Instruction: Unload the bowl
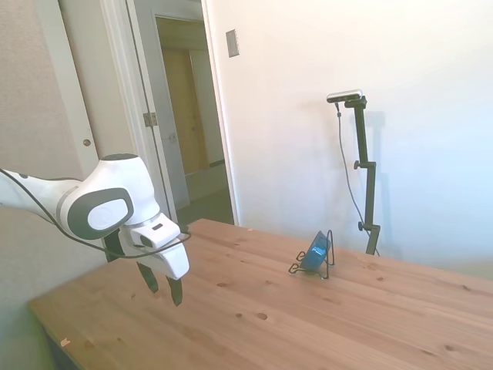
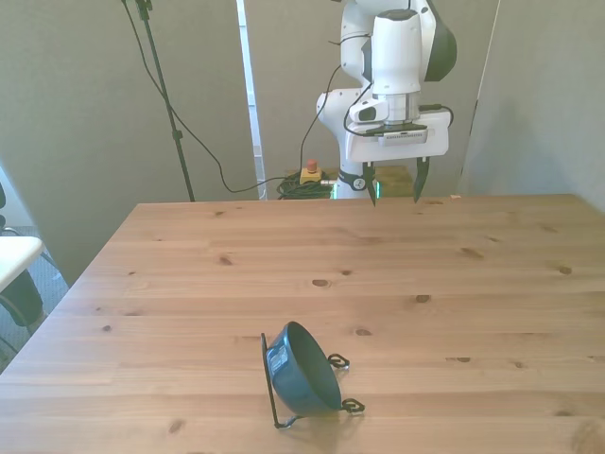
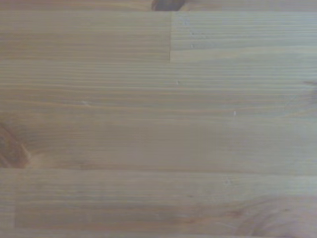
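The bowl [image 2: 304,370] stands on edge in the wire rack [image 2: 280,397] near the table's [image 2: 454,284] camera-side edge in the front view, well apart from the empty, spread-fingered gripper [image 2: 395,191] hovering above the far edge.

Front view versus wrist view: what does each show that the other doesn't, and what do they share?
Only the front view shows the bowl standing tilted on its edge in the wire rack, and the open gripper hanging empty near the far edge, well apart from the bowl. Only the wrist view gives a close look at bare wood grain. Both show the wooden table.
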Controlling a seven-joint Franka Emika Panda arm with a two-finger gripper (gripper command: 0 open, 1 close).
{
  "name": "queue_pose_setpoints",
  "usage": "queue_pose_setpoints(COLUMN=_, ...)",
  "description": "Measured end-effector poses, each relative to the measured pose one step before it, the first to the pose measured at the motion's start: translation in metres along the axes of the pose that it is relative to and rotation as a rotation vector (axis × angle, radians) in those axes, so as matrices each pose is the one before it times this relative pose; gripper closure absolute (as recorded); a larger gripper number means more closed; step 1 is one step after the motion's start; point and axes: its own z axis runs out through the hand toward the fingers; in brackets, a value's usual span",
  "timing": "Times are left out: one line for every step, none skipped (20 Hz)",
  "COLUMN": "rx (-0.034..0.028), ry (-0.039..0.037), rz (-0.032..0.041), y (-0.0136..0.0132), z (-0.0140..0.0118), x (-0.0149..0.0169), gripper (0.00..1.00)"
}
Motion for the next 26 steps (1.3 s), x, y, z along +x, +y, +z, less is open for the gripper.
queue_pose_setpoints(rx=0.00029, ry=-0.00049, rz=0.00028, y=0.00001, z=0.00011, x=0.00054, gripper=0.00)
queue_pose_setpoints(rx=0.00408, ry=0.00269, rz=0.00221, y=0.00065, z=-0.00033, x=0.00182, gripper=0.00)
queue_pose_setpoints(rx=0.01280, ry=0.01275, rz=0.00701, y=-0.00057, z=-0.00181, x=0.00479, gripper=0.00)
queue_pose_setpoints(rx=0.01355, ry=0.01876, rz=0.00978, y=-0.00121, z=-0.00314, x=0.00828, gripper=0.00)
queue_pose_setpoints(rx=0.01396, ry=0.03274, rz=0.01080, y=-0.00171, z=-0.00396, x=0.01223, gripper=0.00)
queue_pose_setpoints(rx=0.01105, ry=0.03874, rz=0.01446, y=-0.00223, z=-0.00279, x=0.01484, gripper=0.00)
queue_pose_setpoints(rx=0.00873, ry=0.04404, rz=0.01879, y=-0.00325, z=-0.00152, x=0.01858, gripper=0.00)
queue_pose_setpoints(rx=0.00659, ry=0.05270, rz=0.02717, y=-0.00577, z=0.00120, x=0.02386, gripper=0.00)
queue_pose_setpoints(rx=0.00226, ry=0.03168, rz=0.02033, y=-0.00494, z=0.00448, x=0.01788, gripper=0.00)
queue_pose_setpoints(rx=0.00152, ry=0.02921, rz=0.01974, y=-0.00659, z=0.00554, x=0.01974, gripper=0.00)
queue_pose_setpoints(rx=0.00179, ry=0.02590, rz=0.01542, y=-0.00812, z=0.00592, x=0.01814, gripper=0.00)
queue_pose_setpoints(rx=-0.00270, ry=0.02080, rz=0.01419, y=-0.00832, z=0.00793, x=0.01784, gripper=0.00)
queue_pose_setpoints(rx=-0.00446, ry=0.02095, rz=0.02325, y=-0.02511, z=0.02276, x=0.03052, gripper=0.00)
queue_pose_setpoints(rx=-0.00086, ry=0.00990, rz=0.00133, y=-0.00200, z=-0.00259, x=0.00258, gripper=0.00)
queue_pose_setpoints(rx=-0.00531, ry=0.02189, rz=0.00663, y=-0.00276, z=-0.00126, x=0.00434, gripper=0.00)
queue_pose_setpoints(rx=-0.00727, ry=0.02209, rz=0.01255, y=-0.00353, z=0.00152, x=0.00555, gripper=0.00)
queue_pose_setpoints(rx=-0.00716, ry=0.02129, rz=0.01542, y=-0.00417, z=0.00393, x=0.00728, gripper=0.00)
queue_pose_setpoints(rx=-0.00738, ry=0.01735, rz=0.01432, y=-0.00530, z=0.00727, x=0.00740, gripper=0.00)
queue_pose_setpoints(rx=-0.00652, ry=0.01705, rz=0.01363, y=-0.00609, z=0.00857, x=0.00783, gripper=0.00)
queue_pose_setpoints(rx=-0.00598, ry=0.01880, rz=0.01393, y=-0.00723, z=0.00829, x=0.00676, gripper=0.00)
queue_pose_setpoints(rx=-0.00822, ry=0.02544, rz=0.01360, y=-0.00740, z=0.00692, x=0.00560, gripper=0.00)
queue_pose_setpoints(rx=-0.01035, ry=0.02992, rz=0.01454, y=-0.00774, z=0.00567, x=0.00394, gripper=0.00)
queue_pose_setpoints(rx=-0.01056, ry=0.02381, rz=0.01200, y=-0.00682, z=0.00417, x=0.00177, gripper=0.00)
queue_pose_setpoints(rx=-0.00926, ry=0.01977, rz=0.01379, y=-0.00715, z=0.00330, x=0.00076, gripper=0.00)
queue_pose_setpoints(rx=-0.00684, ry=0.01071, rz=0.00867, y=-0.00640, z=0.00256, x=-0.00035, gripper=0.00)
queue_pose_setpoints(rx=-0.00855, ry=0.00814, rz=0.00724, y=-0.00575, z=0.00307, x=-0.00128, gripper=0.00)
